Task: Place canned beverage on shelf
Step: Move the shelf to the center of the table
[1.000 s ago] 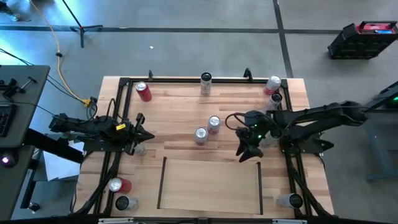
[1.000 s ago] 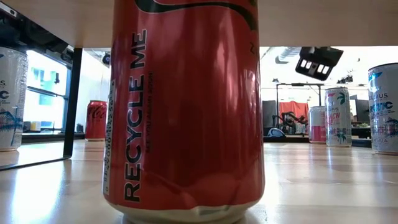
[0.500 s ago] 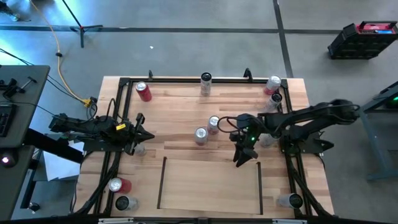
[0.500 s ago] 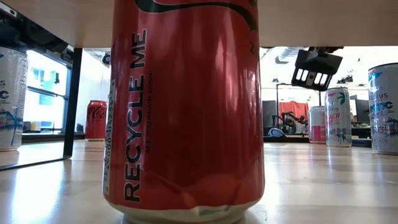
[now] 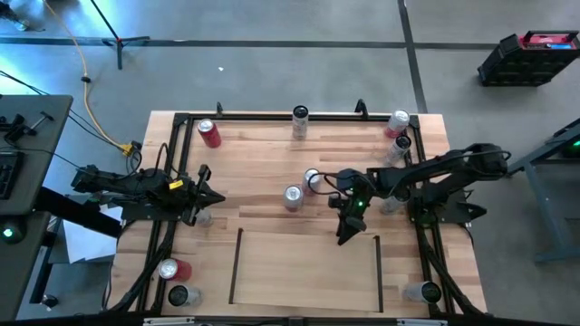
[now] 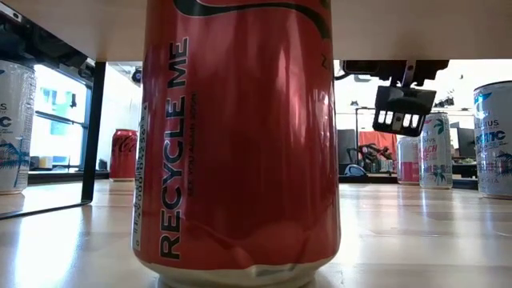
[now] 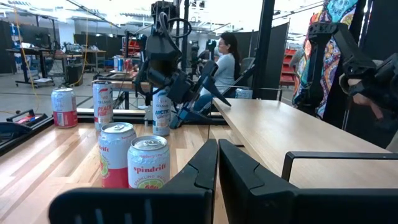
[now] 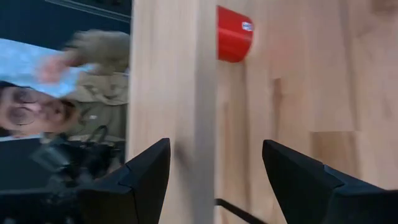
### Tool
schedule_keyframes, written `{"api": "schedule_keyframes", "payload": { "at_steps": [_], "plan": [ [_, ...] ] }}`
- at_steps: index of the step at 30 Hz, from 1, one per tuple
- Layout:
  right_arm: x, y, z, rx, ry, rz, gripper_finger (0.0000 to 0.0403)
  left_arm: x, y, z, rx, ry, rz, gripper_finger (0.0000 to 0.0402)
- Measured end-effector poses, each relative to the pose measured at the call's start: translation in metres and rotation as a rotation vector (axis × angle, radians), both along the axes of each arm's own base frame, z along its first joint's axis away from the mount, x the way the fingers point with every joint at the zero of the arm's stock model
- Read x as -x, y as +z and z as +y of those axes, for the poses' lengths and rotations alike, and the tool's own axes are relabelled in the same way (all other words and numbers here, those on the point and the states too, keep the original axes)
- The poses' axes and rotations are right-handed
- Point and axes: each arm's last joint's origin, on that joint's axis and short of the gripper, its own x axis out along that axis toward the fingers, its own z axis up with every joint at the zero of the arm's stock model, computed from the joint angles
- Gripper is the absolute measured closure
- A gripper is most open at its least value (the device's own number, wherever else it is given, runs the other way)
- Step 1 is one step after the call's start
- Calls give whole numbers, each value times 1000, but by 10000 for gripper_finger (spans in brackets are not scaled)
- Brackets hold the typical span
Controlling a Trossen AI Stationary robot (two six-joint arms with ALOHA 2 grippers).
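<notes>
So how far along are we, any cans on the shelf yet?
Nothing done yet: the light-wood shelf bay with thin black rails holds no cans. In hand: the right gripper hangs open and empty near two silver-topped cans mid-table. The left gripper waits shut at the table's left. Grasping and placing remain.

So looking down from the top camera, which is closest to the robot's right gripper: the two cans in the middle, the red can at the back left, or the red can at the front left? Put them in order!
From the right gripper:
1. The two middle cans, just to its left and a little behind.
2. The back-left red can, by the far rail.
3. The front-left red can, standing at the near corner.
The last two are fairly close; the back one looks slightly nearer.
</notes>
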Motion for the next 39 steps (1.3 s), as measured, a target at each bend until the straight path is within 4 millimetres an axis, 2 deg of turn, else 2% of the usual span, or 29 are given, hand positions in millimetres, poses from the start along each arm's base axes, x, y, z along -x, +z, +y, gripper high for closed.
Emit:
{"api": "schedule_keyframes", "payload": {
  "at_steps": [7, 15, 29, 34, 39],
  "plan": [
    [-8, 1, 1, -90, 6, 2, 166, 0, 0, 0, 0, 0, 0, 396],
    [-13, 3, 6, -153, 3, 23, 204, 0, 0, 0, 0, 0, 0, 396],
    [-12, 0, 6, -115, -4, 15, 257, 0, 0, 0, 0, 0, 0, 396],
    [-12, -1, 5, -85, -36, 18, 260, 0, 0, 0, 0, 0, 0, 396],
    [-12, -1, 5, -77, -38, 12, 246, 0, 0, 0, 0, 0, 0, 396]
  ]
}}
